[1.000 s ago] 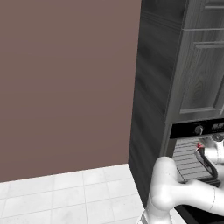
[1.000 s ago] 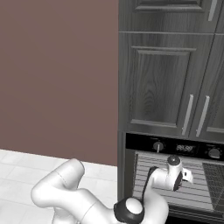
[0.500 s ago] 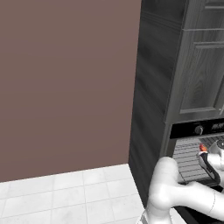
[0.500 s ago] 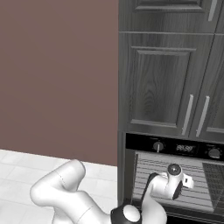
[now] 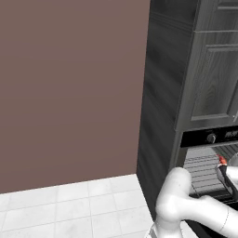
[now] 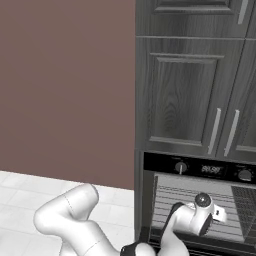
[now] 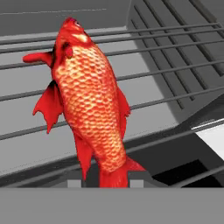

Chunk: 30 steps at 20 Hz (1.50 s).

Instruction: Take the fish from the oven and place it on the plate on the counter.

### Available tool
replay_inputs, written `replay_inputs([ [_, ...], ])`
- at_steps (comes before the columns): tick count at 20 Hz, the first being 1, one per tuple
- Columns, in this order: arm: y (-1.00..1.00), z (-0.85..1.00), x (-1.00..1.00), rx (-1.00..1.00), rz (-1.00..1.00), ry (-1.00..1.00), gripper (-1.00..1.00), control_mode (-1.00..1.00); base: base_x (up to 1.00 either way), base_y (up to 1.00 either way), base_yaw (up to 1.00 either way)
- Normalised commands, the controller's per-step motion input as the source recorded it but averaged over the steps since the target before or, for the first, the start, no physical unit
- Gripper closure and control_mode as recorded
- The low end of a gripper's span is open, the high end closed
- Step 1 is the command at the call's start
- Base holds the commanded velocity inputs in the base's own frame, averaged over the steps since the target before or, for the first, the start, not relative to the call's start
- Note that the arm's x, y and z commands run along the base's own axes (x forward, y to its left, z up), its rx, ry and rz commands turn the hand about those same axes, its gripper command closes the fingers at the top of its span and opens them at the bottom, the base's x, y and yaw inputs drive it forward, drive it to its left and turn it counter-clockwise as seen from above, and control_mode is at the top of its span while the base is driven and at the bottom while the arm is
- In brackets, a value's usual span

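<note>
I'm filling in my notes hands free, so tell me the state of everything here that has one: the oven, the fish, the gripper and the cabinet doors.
oven: door open, wire racks exposed.
fish: lifted off the rack, its tail end between the gripper fingertips.
gripper: closed on the fish's tail end, inside the oven.
cabinet doors: shut.

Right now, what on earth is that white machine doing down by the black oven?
The white robot arm is reaching into the open built-in black oven among its grey wire racks. In the hand view, a red-orange scaly fish stands tail-down between the tips of the pincer, which seem to be closing on its tail. The fish is inside the oven, not yet carried out to any plate.
</note>
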Motion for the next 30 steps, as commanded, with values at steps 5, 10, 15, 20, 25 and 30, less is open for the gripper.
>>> replay_inputs([
  [5,-0.28,0.1,-0.59,0.0,0.0,0.0,1.0,-1.0,0.0,0.0,0.0],
  [10,-0.08,0.46,-0.68,0.0,0.0,-0.03,1.0,-1.0,0.0,0.0,0.0],
  [15,0.0,0.49,-0.57,0.0,0.02,-0.01,1.0,-1.0,0.0,0.0,0.0],
  [20,0.0,0.62,-0.52,0.0,0.05,-0.03,1.0,-1.0,0.0,0.0,0.0],
  [25,0.0,0.74,-0.74,0.0,0.08,-0.04,1.0,-1.0,0.0,0.0,0.0],
  [30,0.1,0.92,-0.89,0.0,0.11,-0.05,1.0,-1.0,0.0,0.0,0.0],
])
